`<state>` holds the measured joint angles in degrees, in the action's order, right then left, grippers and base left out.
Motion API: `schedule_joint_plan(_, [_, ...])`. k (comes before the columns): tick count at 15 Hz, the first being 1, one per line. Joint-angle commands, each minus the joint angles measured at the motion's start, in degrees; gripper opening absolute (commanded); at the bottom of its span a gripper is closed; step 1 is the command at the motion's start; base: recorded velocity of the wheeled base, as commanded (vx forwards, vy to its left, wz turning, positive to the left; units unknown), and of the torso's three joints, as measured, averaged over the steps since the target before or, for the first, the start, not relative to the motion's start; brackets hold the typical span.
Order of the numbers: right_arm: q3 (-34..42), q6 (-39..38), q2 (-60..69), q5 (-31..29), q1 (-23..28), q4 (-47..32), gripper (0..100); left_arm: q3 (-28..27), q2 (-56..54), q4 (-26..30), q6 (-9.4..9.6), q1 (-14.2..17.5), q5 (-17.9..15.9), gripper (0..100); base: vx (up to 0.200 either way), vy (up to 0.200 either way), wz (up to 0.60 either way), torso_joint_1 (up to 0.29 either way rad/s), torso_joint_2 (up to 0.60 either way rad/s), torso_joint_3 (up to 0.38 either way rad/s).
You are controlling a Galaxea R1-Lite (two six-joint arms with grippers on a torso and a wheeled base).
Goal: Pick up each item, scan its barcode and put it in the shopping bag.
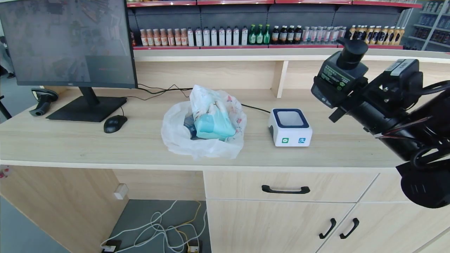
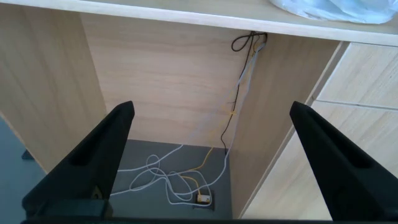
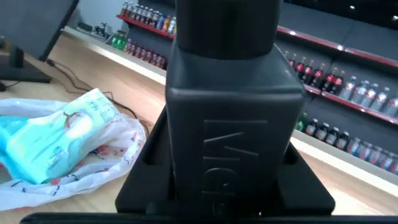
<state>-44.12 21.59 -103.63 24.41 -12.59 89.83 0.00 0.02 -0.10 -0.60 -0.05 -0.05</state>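
Below the front edge of the surface (image 1: pixel 88 147), the left gripper (image 2: pixel 211 112) hangs before the open recess under it. Its jaws are spread wide with nothing between them, and loose cables (image 2: pixel 180 180) lie on the floor beyond.

Near the middle of the surface, toward the front edge, sits the white shopping bag (image 1: pixel 202 140). Its mouth is open, and a teal soft pack (image 1: pixel 212 124) and a darker item lie inside. Just to the bag's right, apart from it, stands the white scanner box (image 1: pixel 290 127), its window facing up. A black mouse (image 1: pixel 115 123) lies to the bag's left.

Above the right end of the surface, the right gripper (image 1: pixel 349 98) has its jaws closed around a dark bottle (image 1: pixel 335 79) with a black cap. The bottle is tilted and held in the air, higher than the scanner box and to its right, well apart from it.

At the back left corner stand a monitor (image 1: pixel 68 42) and a handheld scanner (image 1: pixel 42 102) on its rest. Behind the surface, a shelf carries a row of drink bottles (image 1: pixel 267 35).
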Motion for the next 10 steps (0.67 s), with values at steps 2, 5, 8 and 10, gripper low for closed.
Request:
schedule_joint_plan(2, [-0.9,7.9,-6.5,4.6,-0.8,0.2,0,0.0,0.0,0.0,-0.02,0.0,0.0,100,0.0,0.0,0.0,0.0,0.0,0.0])
schedule_joint_plan(5, [-2.3,12.4,-10.4,4.5,-3.3,0.2,0,0.0,0.0,-0.3,-0.02,0.0,0.0,100,0.0,0.0,0.0,0.0,0.0,0.0])
schedule_joint_plan(8, [-6.3,13.6,-12.3,4.8,-4.0,0.2,0,0.0,0.0,-0.2,-0.02,0.0,0.0,100,0.133,0.0,0.0,0.003,0.0,-0.005])
schedule_joint_plan(10, [-9.1,14.3,-12.9,7.5,-4.1,0.2,0,0.0,0.0,-0.2,-0.02,0.0,0.0,100,0.1,0.0,0.0,-0.004,0.0,0.004])
